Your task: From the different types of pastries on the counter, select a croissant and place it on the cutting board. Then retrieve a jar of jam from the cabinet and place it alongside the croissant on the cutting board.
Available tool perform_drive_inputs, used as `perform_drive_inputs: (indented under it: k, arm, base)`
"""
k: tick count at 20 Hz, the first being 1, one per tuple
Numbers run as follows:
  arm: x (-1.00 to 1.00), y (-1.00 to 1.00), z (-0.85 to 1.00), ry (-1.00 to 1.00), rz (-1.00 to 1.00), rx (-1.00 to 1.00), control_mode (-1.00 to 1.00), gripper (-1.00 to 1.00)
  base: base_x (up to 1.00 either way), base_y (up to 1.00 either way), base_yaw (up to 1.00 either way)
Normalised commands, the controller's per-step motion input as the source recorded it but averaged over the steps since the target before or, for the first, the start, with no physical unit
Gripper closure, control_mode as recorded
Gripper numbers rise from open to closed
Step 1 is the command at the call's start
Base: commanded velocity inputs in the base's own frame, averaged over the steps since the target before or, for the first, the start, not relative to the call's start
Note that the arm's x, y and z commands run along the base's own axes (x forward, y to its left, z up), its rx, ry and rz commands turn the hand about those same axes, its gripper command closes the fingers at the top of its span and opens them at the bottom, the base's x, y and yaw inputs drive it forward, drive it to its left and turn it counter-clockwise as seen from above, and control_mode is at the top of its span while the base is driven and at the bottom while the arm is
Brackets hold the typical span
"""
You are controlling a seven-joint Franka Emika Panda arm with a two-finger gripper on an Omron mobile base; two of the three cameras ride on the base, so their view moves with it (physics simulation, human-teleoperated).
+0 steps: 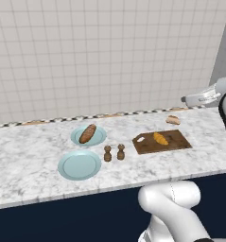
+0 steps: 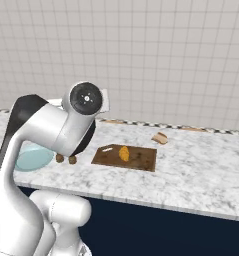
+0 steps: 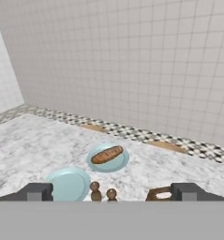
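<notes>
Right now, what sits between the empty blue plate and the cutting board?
The two wooden shakers stand side by side between the empty plate and the cutting board; bare marble either side of them. Clearest in the left base view.

The long white-grey veined marble bench (image 1: 29, 156) carries two round light blue plates (image 1: 79, 164). Beside them stand two dark brown wooden shakers (image 1: 114, 152), a flat dark brown wooden cutting board (image 1: 173, 142) and a small pale tan bun (image 1: 173, 120).

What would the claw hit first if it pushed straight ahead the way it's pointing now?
Probably the plate with the brown loaf, near the hand view's centre; the open claw has nothing nearer ahead, though depth is uncertain.
</notes>
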Motion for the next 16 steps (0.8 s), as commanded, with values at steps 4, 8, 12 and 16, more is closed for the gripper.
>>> perform_drive_inputs:
  k: [4, 8, 12, 16]
  arm:
    - [-0.04, 0.00, 0.00, -0.01, 0.00, 0.02, -1.00, -1.00]
    - [0.00, 0.00, 0.00, 0.00, 0.00, 0.00, -1.00, -1.00]
    - [0.00, 0.00, 0.00, 0.00, 0.00, 0.00, -1.00, -1.00]
    - [0.00, 0.00, 0.00, 0.00, 0.00, 0.00, -1.00, -1.00]
  base:
    - [0.00, 0.00, 0.00]
    - [0.00, 0.00, 0.00]
    - [0.00, 0.00, 0.00]
    - [0.00, 0.00, 0.00]
